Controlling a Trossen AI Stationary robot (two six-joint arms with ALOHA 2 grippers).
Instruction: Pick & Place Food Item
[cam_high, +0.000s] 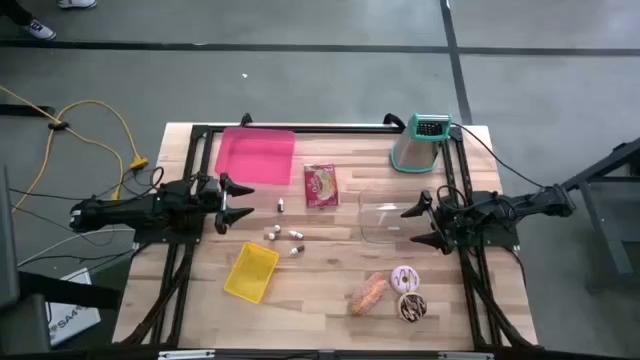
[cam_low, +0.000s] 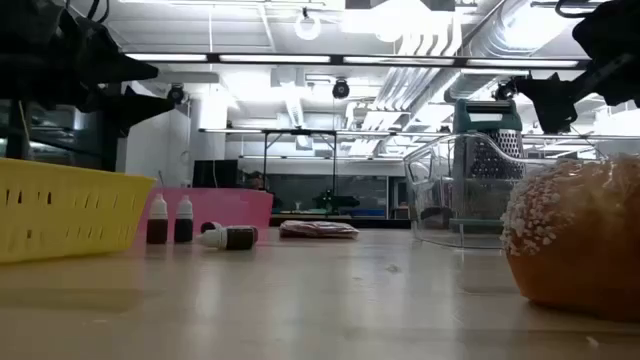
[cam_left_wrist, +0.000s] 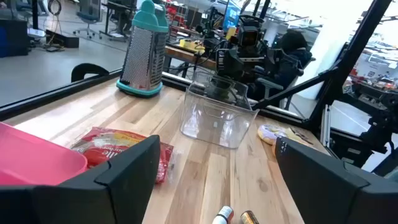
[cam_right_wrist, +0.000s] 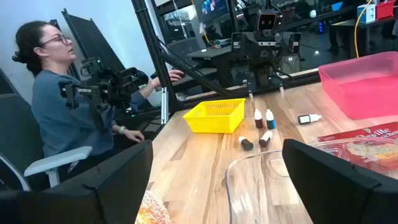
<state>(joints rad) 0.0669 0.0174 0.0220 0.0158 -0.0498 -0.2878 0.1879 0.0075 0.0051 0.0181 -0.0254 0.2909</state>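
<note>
Nearest the low camera, we are seeing a sprinkled pastry (cam_low: 575, 245) sitting by two donuts (cam_high: 407, 293) at the table's (cam_high: 330, 270) front edge, likely staged as the pick items, untouched; further in, small bottles (cam_high: 284, 233) and a yellow basket (cam_high: 251, 271) are lying mid-table; we are reading the left gripper (cam_high: 232, 200) and right gripper (cam_high: 420, 222) as hovering with fingers apart and empty, probably waiting; beyond, a clear container (cam_high: 383, 220), snack packet (cam_high: 321, 185), pink tray (cam_high: 256, 157) and grater (cam_high: 420, 143) are standing.

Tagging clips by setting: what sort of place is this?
Likely a robotics lab or workshop: exposed ceiling ducts, a person seated at another arm rig, and a wooden table framed by two robot arms.
</note>
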